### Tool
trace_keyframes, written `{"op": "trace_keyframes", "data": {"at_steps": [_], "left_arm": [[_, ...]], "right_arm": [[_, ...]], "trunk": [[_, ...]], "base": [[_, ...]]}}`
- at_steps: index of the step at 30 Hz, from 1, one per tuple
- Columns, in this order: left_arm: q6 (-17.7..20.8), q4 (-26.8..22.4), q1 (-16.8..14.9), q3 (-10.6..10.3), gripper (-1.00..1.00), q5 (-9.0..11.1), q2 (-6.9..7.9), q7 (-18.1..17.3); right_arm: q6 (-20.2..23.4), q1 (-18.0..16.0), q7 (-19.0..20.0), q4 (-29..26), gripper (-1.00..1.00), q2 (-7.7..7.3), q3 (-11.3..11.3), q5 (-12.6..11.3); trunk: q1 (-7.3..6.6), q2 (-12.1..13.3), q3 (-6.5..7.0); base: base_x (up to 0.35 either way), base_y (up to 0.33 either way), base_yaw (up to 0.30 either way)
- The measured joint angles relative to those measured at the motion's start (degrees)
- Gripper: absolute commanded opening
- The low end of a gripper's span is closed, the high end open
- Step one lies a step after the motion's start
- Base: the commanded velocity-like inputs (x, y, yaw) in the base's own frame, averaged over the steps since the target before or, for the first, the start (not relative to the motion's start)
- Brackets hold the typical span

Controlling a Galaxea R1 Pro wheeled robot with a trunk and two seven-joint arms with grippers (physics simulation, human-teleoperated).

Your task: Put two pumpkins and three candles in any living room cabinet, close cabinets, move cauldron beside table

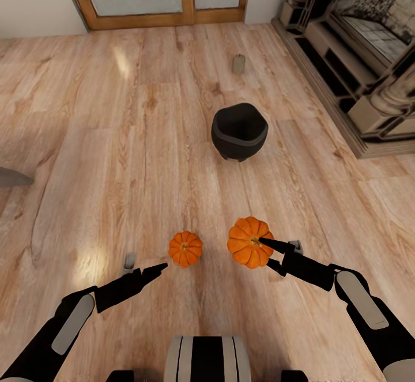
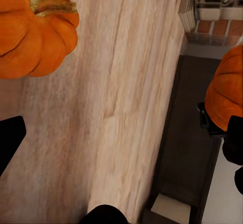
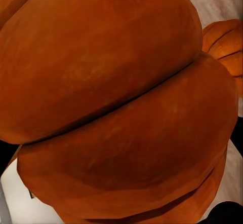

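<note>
R fingers (image 1: 270,253) pinch the larger pumpkin (image 1: 249,242), lifted off floor (image 1: 115,140) for cabinet stowage. L fingers (image 1: 151,271) spread, aimed at smaller pumpkin (image 1: 185,248).

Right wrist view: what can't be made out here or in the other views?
- Right wrist: right end effector fingers hidden by the held pumpkin.
- Head: far candle too small for detail.
- Head: fireplace cut off by the frame edge.
</note>
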Motion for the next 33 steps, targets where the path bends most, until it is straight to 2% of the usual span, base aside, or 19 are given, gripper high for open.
{"op": "trace_keyframes", "data": {"at_steps": [6,33], "left_arm": [[-0.1,0.0,0.0,0.0,1.0,-0.4,0.01,-2.3],[-0.2,0.1,0.0,0.0,1.0,-0.5,0.1,-3.9]], "right_arm": [[0.0,0.0,0.0,-0.1,-1.0,0.03,0.0,0.0],[0.0,0.0,0.0,-0.3,-1.0,0.02,0.0,0.0]], "trunk": [[0.15,-0.1,-1.33],[0.85,-0.4,-7.31]], "base": [[0.0,0.0,0.0],[0.0,0.0,0.0]]}}
